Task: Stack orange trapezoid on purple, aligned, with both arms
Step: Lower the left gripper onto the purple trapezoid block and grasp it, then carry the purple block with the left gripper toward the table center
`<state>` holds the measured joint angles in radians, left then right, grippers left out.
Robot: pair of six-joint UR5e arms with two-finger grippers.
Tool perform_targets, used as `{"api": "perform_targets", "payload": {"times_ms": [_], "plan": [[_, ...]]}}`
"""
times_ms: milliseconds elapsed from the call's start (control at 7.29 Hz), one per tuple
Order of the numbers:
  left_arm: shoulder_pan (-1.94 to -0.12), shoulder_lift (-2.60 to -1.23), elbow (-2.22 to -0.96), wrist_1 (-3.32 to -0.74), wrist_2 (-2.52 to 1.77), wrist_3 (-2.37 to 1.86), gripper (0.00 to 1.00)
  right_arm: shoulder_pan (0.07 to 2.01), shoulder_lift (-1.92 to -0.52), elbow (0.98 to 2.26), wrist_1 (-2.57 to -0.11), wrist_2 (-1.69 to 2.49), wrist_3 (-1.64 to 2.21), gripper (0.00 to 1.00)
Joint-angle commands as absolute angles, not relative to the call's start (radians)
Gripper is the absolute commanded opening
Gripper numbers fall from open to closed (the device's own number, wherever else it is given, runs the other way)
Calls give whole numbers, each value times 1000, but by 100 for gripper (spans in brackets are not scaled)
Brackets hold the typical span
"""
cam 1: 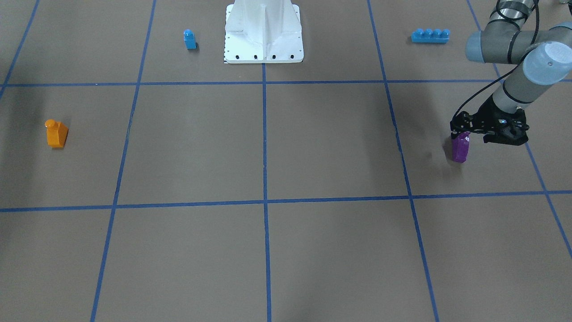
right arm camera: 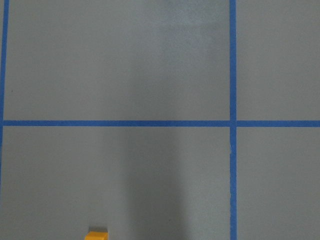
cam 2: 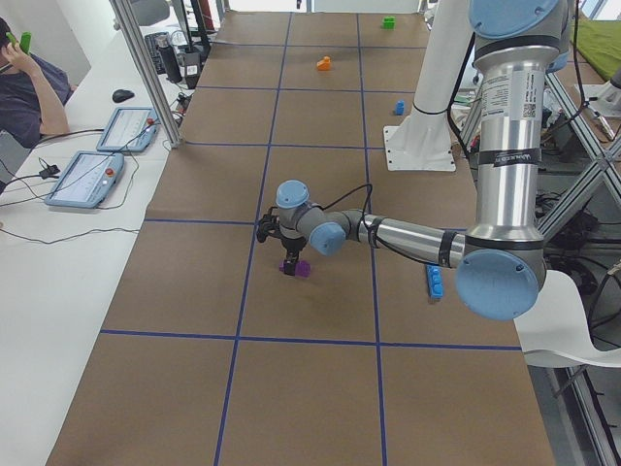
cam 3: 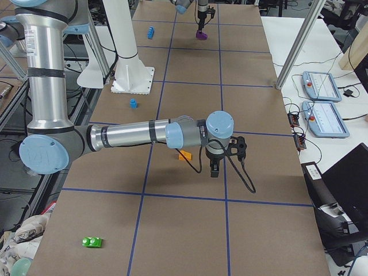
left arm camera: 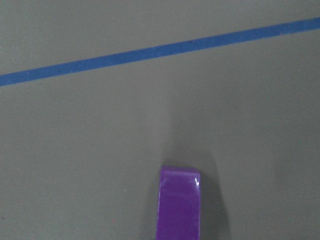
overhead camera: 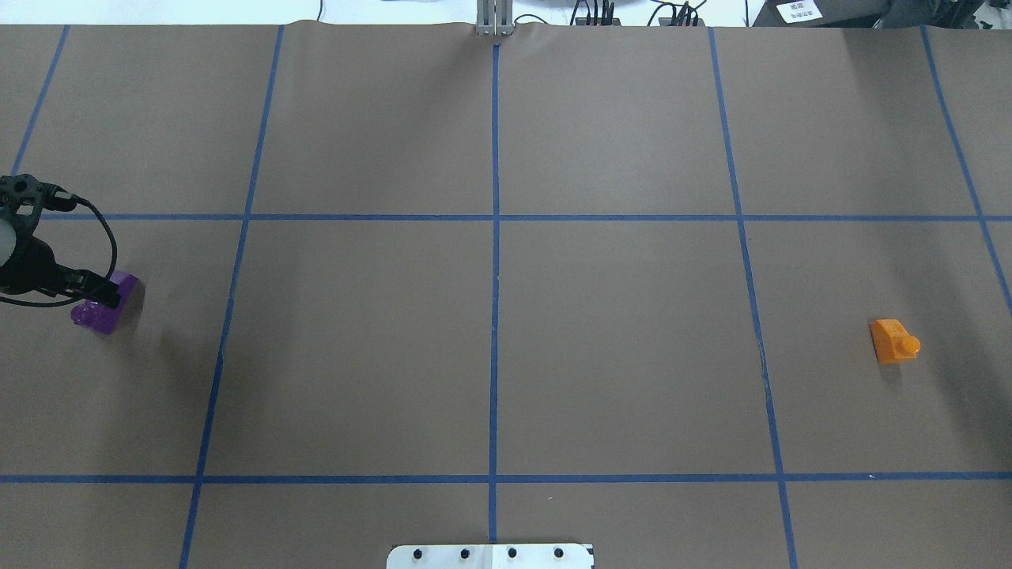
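My left claw is a little above the purple brick. The brick looks to sit on the brown counter, under the claw's tips. I cannot tell if the claw is pinching the brick or only close around it. The orange trapezoid lies on the counter far away, at the other end. My right claw hangs near it, a little off to one side. I cannot tell if that claw is apart or together.

Grey/silver arms w/ pale-blue caps, blk cables.
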<state>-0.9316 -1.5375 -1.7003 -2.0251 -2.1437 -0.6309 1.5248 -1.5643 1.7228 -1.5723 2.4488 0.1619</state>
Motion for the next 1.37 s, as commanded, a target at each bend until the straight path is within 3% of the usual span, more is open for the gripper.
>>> {"api": "perform_targets", "payload": {"times_ms": [0, 411, 549, 823, 960, 1097, 1234], "plan": [[-902, -1529, -1698, -2029, -2143, -630, 100, 1525, -1565, 1723, -1572, 2450, 163, 100], [-884, -1528, -1694, -2029, -2145, -630, 99, 1525, -1565, 1721, -1572, 2448, 163, 100], [-884, -1526, -1692, -2029, -2149, -632, 92, 1525, -1565, 1721, -1572, 2450, 163, 100], [-884, -1519, -1692, -2031, -2152, -634, 62, 1525, -1563, 1721, -1572, 2450, 164, 100], [-884, -1519, -1692, -2031, -2152, -640, 41, 1525, -1563, 1721, -1572, 2450, 164, 100], [-885, -1519, -1698, -2031, -2154, -684, 9, 1525, -1562, 1721, -1572, 2450, 164, 100], [-885, -1519, -1706, -2031, -2157, -708, 0, 1525, -1562, 1721, -1572, 2450, 164, 100]]}}
